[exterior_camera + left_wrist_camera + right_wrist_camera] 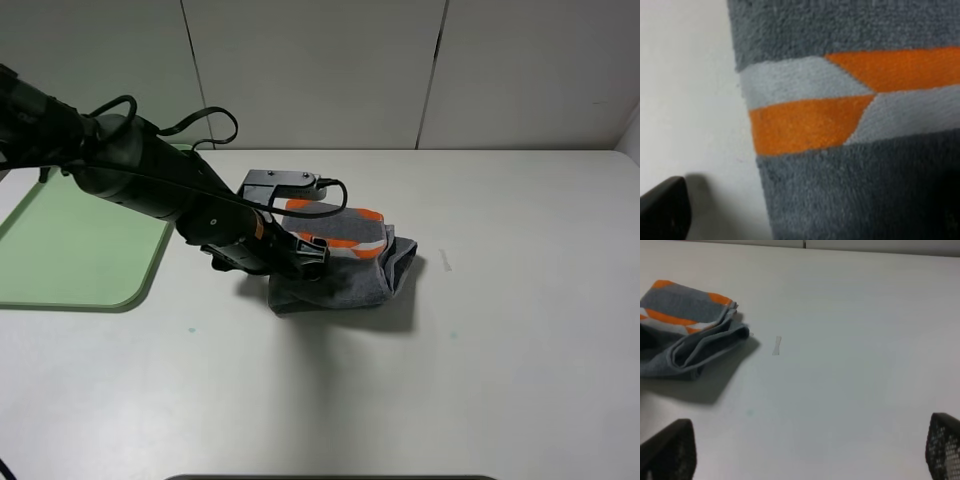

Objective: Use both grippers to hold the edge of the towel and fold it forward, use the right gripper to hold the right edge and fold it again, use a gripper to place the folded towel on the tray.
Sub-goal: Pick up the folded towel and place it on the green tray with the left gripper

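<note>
The towel (345,262), already folded into a soft, light, floppy terry bundle, lies mid-worktop at 3 o'clock from the tray (75,250); the left gripper (300,255) hovers released over its 9 o'clock edge, best pinched through all layers.

Even bright overhead light, soft shadow beside the towel (345,270), left wrist view blurred close-up.

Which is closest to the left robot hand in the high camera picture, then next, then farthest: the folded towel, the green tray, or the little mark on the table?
1. towel, right under the left gripper.
2. tray, off to the left.
3. mark, just beyond the towel's right edge; too close to the tray to call.
</note>
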Motion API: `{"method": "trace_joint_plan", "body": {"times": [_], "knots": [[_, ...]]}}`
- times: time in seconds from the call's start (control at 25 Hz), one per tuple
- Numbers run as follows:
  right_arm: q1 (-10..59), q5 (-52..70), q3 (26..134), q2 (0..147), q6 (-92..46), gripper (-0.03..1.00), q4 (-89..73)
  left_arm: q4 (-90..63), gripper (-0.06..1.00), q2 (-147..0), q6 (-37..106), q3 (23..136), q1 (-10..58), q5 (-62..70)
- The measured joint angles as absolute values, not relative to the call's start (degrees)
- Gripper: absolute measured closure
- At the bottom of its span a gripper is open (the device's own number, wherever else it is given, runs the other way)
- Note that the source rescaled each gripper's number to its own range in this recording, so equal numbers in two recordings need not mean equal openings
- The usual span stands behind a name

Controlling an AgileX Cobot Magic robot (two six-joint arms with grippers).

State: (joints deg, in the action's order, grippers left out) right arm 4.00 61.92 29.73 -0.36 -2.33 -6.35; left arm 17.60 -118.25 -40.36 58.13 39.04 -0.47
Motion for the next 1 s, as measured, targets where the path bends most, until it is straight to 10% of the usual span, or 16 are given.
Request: {"method": "trace_joint_plan", "body": {"times": [0.28, 0.68, 1.0], "knots": [[4.00, 61.92, 29.73, -0.36, -2.33, -0.03, -6.35, 17.82, 0.05, -118.55, -40.13, 58.19, 39.04, -1.16], [4.00, 61.92, 29.73, -0.36, -2.33, -0.03, -6.35, 17.32, 0.78, -119.22, -40.41, 58.19, 39.28, -4.23], [4.00, 61.92, 29.73, -0.36, -2.33, -0.03, -6.35, 17.32, 0.79, -119.22, -40.41, 58.19, 39.28, -4.58]]}}
